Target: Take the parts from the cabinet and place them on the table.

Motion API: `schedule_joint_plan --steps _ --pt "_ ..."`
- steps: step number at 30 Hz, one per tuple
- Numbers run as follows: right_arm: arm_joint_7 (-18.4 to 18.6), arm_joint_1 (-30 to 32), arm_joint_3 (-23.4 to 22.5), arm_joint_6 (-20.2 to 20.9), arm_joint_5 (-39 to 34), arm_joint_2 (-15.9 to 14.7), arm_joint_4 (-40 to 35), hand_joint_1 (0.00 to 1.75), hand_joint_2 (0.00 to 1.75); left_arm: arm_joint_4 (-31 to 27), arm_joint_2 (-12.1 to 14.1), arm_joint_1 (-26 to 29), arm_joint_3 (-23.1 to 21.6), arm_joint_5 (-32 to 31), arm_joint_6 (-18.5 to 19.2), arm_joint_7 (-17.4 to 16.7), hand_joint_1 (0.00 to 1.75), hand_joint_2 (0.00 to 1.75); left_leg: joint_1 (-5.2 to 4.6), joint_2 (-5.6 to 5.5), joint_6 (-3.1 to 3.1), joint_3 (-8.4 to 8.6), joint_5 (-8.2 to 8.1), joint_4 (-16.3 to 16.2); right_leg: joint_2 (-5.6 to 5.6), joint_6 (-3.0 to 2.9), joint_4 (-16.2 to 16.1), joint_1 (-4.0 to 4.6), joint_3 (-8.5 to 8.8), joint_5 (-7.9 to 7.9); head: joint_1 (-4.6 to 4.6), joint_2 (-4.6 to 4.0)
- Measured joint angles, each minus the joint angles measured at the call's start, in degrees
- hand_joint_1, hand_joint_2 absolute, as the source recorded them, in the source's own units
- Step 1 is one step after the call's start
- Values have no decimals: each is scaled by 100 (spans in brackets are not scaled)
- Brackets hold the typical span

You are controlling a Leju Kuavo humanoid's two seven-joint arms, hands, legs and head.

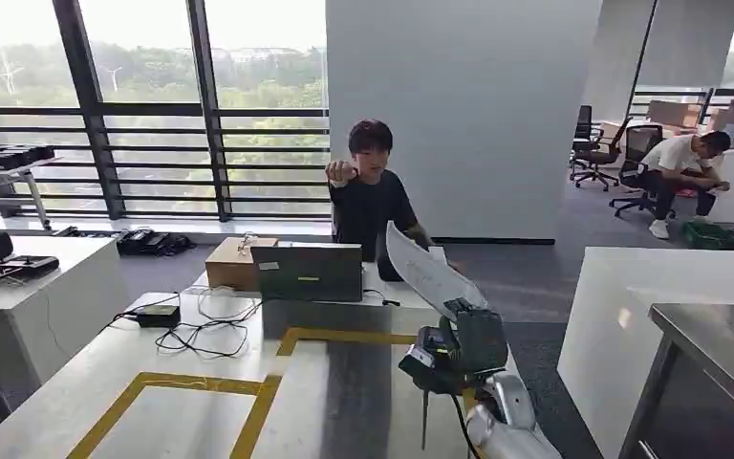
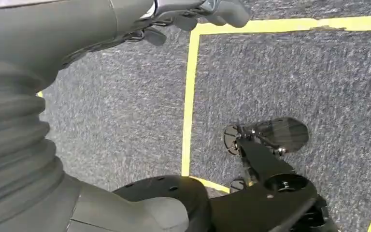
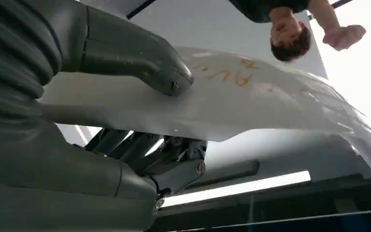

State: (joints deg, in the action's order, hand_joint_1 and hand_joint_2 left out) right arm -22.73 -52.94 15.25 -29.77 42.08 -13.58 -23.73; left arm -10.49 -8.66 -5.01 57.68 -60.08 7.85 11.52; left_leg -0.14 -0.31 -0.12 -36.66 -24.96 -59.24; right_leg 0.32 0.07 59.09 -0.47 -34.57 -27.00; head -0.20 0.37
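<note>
Evidently the right robot hand [image 3: 125,125] is pinching a thin white sheet part [image 3: 251,101] by one end above the bench's [image 1: 153,382] right edge; stiff and curved, it is sticking up and out without drooping. The left robot hand [image 2: 193,14], hanging floorward, is curling on nothing.

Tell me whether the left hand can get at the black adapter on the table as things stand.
Probably not yet. The left hand hangs low over grey carpet with yellow tape lines, holding nothing, while the black adapter sits far across the table. Nothing blocks it; the arm would need raising and a long reach.
</note>
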Motion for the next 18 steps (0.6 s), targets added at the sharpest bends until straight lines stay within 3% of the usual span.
schedule_joint_plan --steps 1,2,3,8,12,18 --pt "99 -82 -37 45 39 -40 37 175 175 4 -13 8 0 -11 0 2 0 175 26 -8 -18 29 38 15 3 -20 25 15 13 -23 0 0" --pt "161 -179 -50 94 66 -81 61 175 175 4 -24 5 0 -26 0 2 0 175 17 -27 -46 31 41 13 -2 -154 8 12 24 -1 7 0" --pt "232 -282 -59 138 85 -155 96 175 175 2 -31 -3 0 -42 0 13 0 175 7 -47 -38 23 40 12 -12 -160 -2 12 32 -5 13 0" --pt "581 -653 -111 488 289 -280 291 175 175 2 -39 -25 0 -79 0 33 0 175 -1 -66 37 41 7 12 -27 -112 -93 7 102 3 35 0" --pt "776 -699 -107 787 522 -253 424 175 175 2 -44 -59 0 -101 -2 31 0 175 -2 -67 67 46 3 12 -28 24 -129 2 128 13 39 0" --pt "1187 -481 -43 994 809 20 614 175 175 2 -48 -94 0 -133 -2 33 0 175 0 -64 69 55 7 13 -28 41 -128 5 128 15 37 0"
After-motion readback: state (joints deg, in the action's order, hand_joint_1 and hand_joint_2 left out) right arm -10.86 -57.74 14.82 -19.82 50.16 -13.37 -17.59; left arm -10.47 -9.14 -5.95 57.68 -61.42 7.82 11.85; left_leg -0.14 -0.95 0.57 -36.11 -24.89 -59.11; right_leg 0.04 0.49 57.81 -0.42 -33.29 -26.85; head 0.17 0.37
